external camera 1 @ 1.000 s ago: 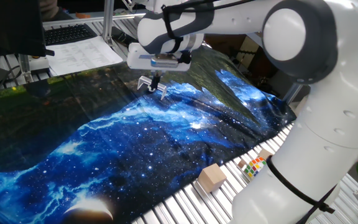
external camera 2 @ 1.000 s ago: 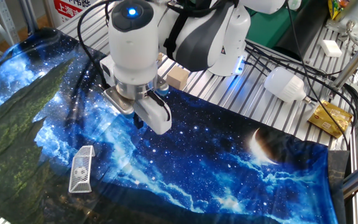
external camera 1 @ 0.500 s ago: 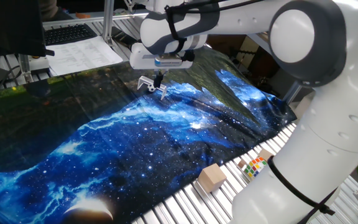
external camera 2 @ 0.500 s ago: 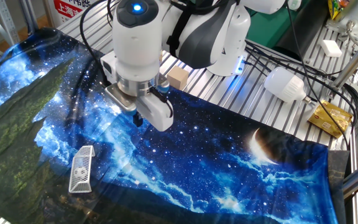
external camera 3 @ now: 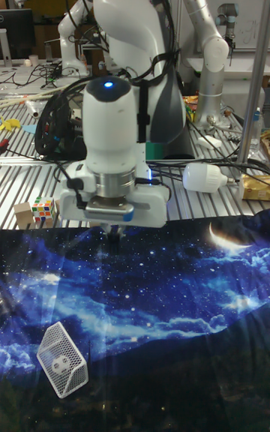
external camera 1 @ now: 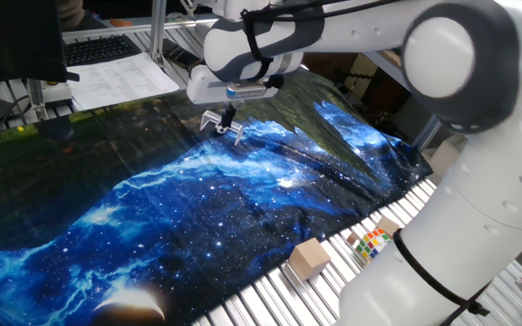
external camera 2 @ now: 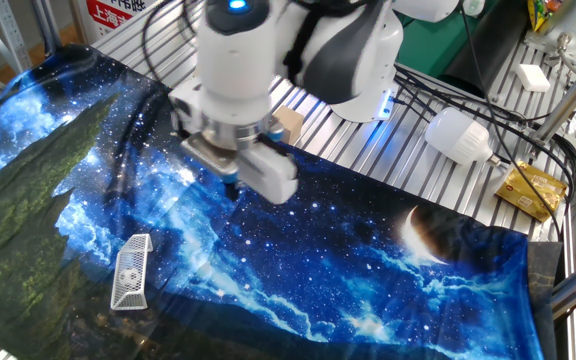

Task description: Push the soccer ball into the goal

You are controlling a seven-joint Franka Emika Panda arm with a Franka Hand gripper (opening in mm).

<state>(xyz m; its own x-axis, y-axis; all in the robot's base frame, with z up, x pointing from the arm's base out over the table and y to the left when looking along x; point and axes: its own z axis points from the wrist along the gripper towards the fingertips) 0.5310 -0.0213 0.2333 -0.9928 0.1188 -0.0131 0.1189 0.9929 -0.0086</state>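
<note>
The goal [external camera 3: 62, 359] is a small white mesh frame lying on the galaxy-print cloth, at the lower left of the tall view. A tiny white ball with dark patches, the soccer ball [external camera 3: 60, 362], shows inside its mesh. The goal [external camera 2: 131, 272] also lies at the lower left in the other fixed view, and in one fixed view the goal [external camera 1: 224, 126] sits just behind the fingers; I cannot make out the ball in either. My gripper [external camera 3: 114, 235] hangs above the cloth, well back from the goal, its dark fingers together and holding nothing. It also appears as gripper [external camera 2: 230, 189] and gripper [external camera 1: 228, 114].
A tan wooden block [external camera 1: 308, 257] and a multicoloured puzzle cube [external camera 1: 370, 241] rest on the metal slats beside the cloth's edge. A white bulb-shaped object [external camera 2: 458, 135] and a yellow packet [external camera 2: 531, 190] lie on the slats farther off. Papers and a keyboard sit behind the cloth.
The gripper has shifted to the right in the other fixed view, farther away from the goal. The goal has not moved.
</note>
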